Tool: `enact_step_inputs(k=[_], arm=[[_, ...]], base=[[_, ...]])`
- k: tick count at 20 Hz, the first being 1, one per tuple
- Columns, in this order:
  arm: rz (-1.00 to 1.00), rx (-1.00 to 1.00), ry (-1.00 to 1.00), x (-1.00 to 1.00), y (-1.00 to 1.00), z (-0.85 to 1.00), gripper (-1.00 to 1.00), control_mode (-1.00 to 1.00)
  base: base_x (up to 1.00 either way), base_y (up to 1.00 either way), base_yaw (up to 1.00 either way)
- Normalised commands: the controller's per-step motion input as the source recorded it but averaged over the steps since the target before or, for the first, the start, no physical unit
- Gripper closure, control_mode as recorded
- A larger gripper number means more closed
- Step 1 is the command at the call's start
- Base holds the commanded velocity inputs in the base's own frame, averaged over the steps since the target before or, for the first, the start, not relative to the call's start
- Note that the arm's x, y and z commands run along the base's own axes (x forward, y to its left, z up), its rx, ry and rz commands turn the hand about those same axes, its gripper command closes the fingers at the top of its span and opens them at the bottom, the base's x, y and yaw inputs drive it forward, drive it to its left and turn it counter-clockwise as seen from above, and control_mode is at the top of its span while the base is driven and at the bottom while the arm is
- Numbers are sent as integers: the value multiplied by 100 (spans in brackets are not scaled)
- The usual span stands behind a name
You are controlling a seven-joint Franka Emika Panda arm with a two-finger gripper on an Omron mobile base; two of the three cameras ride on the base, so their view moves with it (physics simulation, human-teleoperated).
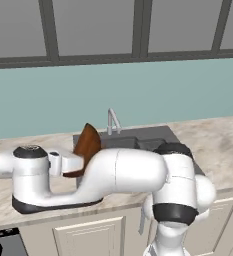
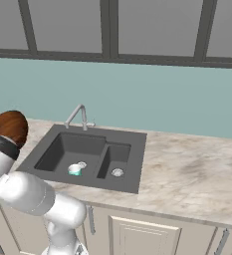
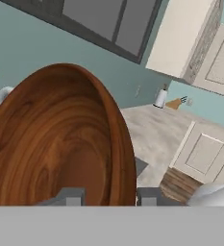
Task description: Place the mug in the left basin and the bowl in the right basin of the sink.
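Here we hold the large glossy reddish-brown wooden bowl (image 3: 60, 139) tilted on edge, our two-finger gripper (image 3: 108, 196) pinching its rim, lifted left of the dark grey double sink (image 2: 132, 164) so it clears the counter. The small teal mug (image 2: 74, 170) already sits in the wider left basin (image 2: 67, 149); the narrower right basin (image 2: 118, 157) awaits.

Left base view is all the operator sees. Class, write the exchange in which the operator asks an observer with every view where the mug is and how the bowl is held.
Operator: Where is the mug?
Observer: The mug sits in the left basin, beside its drain.
Operator: Is the bowl gripped?
Observer: Yes. In the hand view the bowl has its rim between the fingers.
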Motion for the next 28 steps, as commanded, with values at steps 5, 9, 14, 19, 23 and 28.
enact_step_inputs(k=[5,9,14,19,23,28], arm=[[-7,2,-22,-9,-100,-24,100,-100],[-8,8,-21,0,-100,-4,100,-100],[-9,13,-19,0,-93,0,100,-100],[-8,20,-11,0,-88,-3,100,-100],[-6,20,-5,0,-86,-18,100,-100],[-4,19,-3,6,-84,-33,100,-100]], base=[[0,0,0],[0,0,0],[0,0,0],[0,0,0],[0,0,0],[0,0,0]])
